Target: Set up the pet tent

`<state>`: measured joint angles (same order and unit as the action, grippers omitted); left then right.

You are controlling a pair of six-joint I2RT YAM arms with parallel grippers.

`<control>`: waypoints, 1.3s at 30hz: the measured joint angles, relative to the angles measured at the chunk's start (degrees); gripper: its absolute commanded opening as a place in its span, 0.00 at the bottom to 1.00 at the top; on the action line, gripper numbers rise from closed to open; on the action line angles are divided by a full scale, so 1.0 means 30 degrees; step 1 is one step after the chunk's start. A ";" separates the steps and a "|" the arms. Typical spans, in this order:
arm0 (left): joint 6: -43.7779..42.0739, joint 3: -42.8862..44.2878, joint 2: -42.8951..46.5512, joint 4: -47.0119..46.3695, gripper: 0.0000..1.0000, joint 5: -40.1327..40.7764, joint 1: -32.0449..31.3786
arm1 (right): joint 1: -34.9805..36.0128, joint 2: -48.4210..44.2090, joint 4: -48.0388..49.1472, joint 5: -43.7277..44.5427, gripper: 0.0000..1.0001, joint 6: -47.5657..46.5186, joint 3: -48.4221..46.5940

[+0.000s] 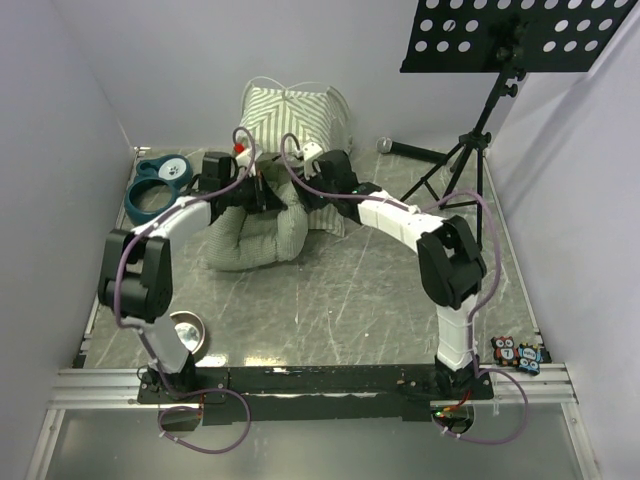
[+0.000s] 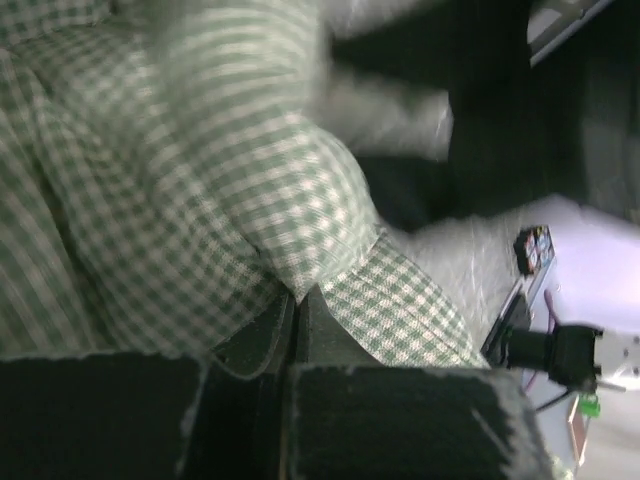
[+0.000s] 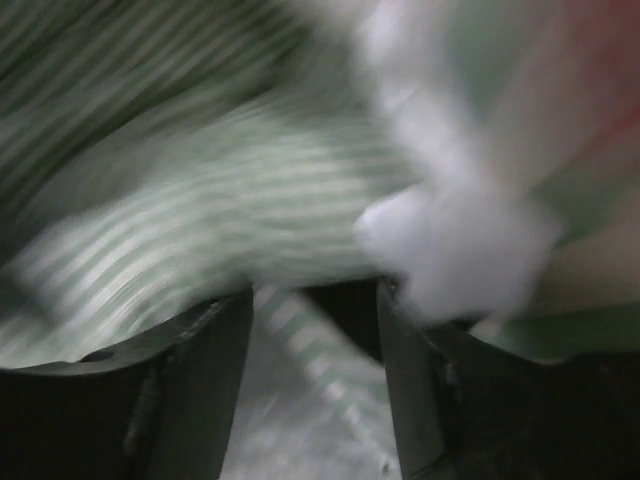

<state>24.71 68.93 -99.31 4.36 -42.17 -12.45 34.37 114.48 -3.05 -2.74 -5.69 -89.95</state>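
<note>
Pet tent sits at the far side of the table, against the back wall, striped fabric facing up. Left gripper is pressed together, apparently nipping an edge of the checked cushion. Right gripper has its fingers spread apart at the blurred striped cloth.

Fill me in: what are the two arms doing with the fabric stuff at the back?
Both arms reach toward the back of the table, where the striped pet tent sits by the wall. From above I can't tell whether it is fully up. The left gripper is shut and appears to pinch an edge of the green-checked cushion, which lies bunched up in front of the tent. The right gripper is open right at the tent's striped fabric and grips nothing. Its view is motion-blurred.
</note>
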 measured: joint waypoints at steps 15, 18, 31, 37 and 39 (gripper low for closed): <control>0.2098 0.4350 -0.4488 -0.2783 0.06 0.0066 -0.0015 | -0.1239 -0.7898 -0.5821 -0.9275 0.98 0.1115 0.2856; 0.2055 0.4357 -0.4488 -0.3147 0.43 0.0466 -0.0408 | -0.1617 -0.8918 -0.6076 -0.9887 0.98 0.1690 0.3534; -0.0845 0.1450 0.4116 0.0743 0.75 0.0459 0.1333 | -0.1967 -0.9632 -0.6426 -0.6215 0.91 0.3891 0.6528; -0.1217 -0.0423 0.8393 0.2769 0.76 0.1027 0.5566 | -0.1974 -0.9617 -0.6506 -0.5362 0.91 0.4648 0.6732; -0.1698 -0.1304 0.8699 0.4262 0.77 0.1428 0.6207 | -0.1974 -0.9610 -0.6725 -0.5413 0.91 0.4874 0.6732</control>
<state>19.62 65.01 -73.21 17.15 -37.89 6.17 28.45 85.65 -23.22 -18.98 8.93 -69.76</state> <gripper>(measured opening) 0.758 0.907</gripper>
